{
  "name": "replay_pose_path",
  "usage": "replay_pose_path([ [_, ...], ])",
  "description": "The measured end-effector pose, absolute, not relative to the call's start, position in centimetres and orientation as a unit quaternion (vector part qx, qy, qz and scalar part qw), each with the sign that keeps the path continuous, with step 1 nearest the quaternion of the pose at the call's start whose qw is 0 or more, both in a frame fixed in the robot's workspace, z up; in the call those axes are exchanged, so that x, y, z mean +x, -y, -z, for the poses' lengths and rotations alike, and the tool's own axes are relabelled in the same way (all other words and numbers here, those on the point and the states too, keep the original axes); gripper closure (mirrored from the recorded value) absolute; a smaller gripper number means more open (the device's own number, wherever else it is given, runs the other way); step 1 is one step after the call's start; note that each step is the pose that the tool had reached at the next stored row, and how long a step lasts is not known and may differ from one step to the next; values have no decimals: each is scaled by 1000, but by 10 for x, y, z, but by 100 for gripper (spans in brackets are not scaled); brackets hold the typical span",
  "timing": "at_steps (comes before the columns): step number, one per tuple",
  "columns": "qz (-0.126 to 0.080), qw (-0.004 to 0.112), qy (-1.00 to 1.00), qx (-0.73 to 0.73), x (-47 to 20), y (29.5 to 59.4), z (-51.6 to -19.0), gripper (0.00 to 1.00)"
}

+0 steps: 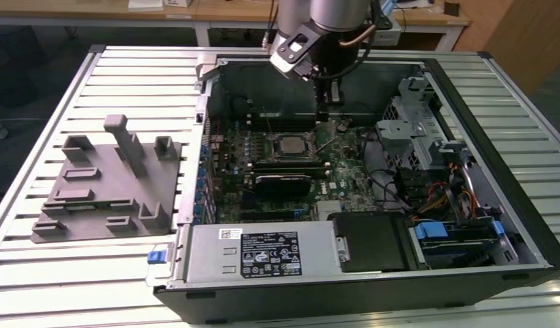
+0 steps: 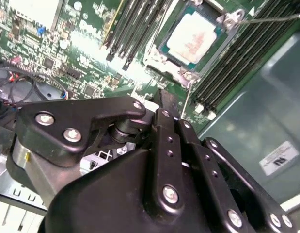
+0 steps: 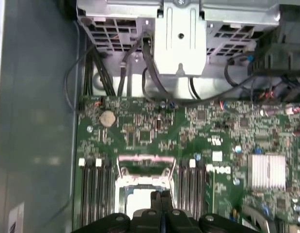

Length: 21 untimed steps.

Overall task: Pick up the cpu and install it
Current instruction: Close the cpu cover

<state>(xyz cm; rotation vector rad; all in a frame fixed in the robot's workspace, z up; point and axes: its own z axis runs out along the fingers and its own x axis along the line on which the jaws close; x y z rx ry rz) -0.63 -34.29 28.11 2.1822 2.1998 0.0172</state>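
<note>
The cpu (image 1: 289, 145) lies flat in the motherboard socket inside the open computer case, its pale silver top facing up. In the second wrist view the cpu (image 2: 196, 36) sits within the socket frame, with a thin wire lever (image 2: 266, 19) swung out beside it. My gripper (image 1: 328, 111) hangs just above the board, a little behind the socket toward the exterior view's right. Its two black fingers are pressed together with nothing between them in both wrist views (image 3: 160, 195) (image 2: 168, 101). The cpu (image 3: 135, 200) is partly hidden behind the fingertips (image 3: 156, 198).
A grey plastic fixture block (image 1: 107, 184) lies on the slatted table at the exterior view's left. The case walls (image 1: 498, 137) surround the board. A drive cage (image 1: 412, 126) with cables stands on the right, and a power supply (image 1: 261, 253) sits at the front. Memory slots (image 3: 94, 189) flank the socket.
</note>
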Motion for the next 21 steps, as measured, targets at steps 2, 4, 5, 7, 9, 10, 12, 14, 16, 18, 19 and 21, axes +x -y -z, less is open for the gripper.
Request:
replay_pose_path([
  [2,-6,21,-710,704,-4,343,-277,89],
  [4,-5,22,-710,704,-1,343,-274,89],
  [5,-5,21,-710,704,1,343,-273,89],
  [7,-5,21,-710,704,6,343,-270,89],
  [9,-5,21,-710,703,11,343,-269,89],
  [10,-5,21,-710,703,12,343,-269,89],
  [12,-5,21,-711,703,15,343,-269,89],
  [14,-5,21,-711,703,16,343,-269,89],
  [16,-5,21,-711,703,18,343,-269,89],
  [18,-5,21,-711,703,20,343,-268,89],
  [19,-5,21,-711,703,22,343,-268,89],
  [21,-5,21,-711,703,24,343,-268,89],
])
